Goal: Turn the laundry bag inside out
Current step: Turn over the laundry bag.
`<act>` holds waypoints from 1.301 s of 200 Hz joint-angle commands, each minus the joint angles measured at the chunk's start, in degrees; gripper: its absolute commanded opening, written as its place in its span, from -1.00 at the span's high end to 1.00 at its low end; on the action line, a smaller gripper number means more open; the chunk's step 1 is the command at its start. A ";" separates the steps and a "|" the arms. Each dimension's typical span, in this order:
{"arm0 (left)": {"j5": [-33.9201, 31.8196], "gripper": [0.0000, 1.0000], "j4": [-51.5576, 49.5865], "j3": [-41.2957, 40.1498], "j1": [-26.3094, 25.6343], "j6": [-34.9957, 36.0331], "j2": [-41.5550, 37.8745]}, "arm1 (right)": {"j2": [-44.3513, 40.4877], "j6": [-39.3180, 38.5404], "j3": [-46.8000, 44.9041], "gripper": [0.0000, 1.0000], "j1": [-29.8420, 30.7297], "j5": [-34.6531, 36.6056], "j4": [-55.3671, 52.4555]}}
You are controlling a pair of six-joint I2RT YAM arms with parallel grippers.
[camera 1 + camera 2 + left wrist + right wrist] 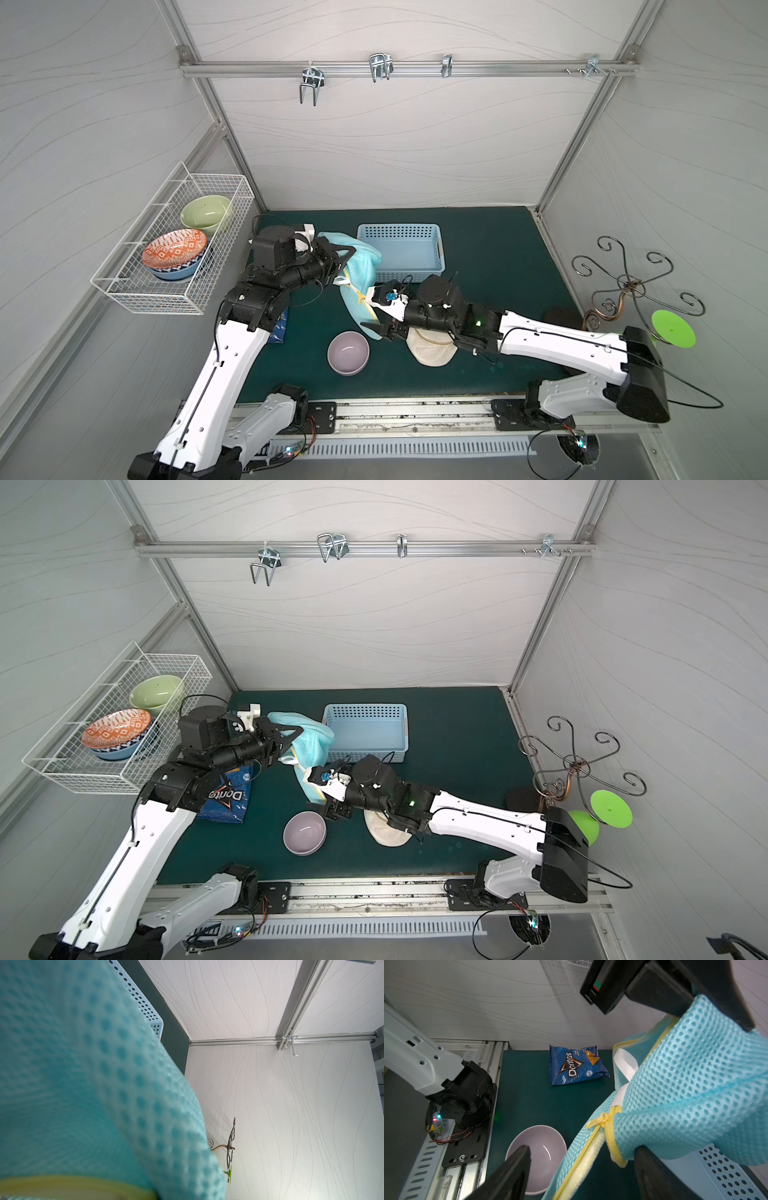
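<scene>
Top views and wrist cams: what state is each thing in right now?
laundry bag, lifted at one end, hanging.
left gripper, shut on the laundry bag.
right gripper, open, jaws astride the bag's zipper edge.
blue basket, upright, empty.
purple bowl, upright, empty.
chip bag, lying flat.
cream mesh pouch, lying flat, partly hidden.

Aqua mesh cloth laundry bag (695, 1084), glossy glazed bowl (542, 1153), matt green mat (529, 1095), shiny crinkled chip bag (575, 1066)
</scene>
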 commanded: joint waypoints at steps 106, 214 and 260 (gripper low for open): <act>2.61 1.00 4.05 0.81 0.29 1.35 1.78 | -3.99 2.79 0.81 1.00 -1.70 -1.05 -1.55; 11.26 0.09 8.10 -2.58 0.46 22.87 -1.82 | -15.94 5.62 -2.35 1.00 -8.04 -12.95 -12.41; 14.79 0.05 3.63 -4.92 0.47 27.16 -5.22 | -15.53 1.29 4.08 1.00 -10.87 -22.38 -21.99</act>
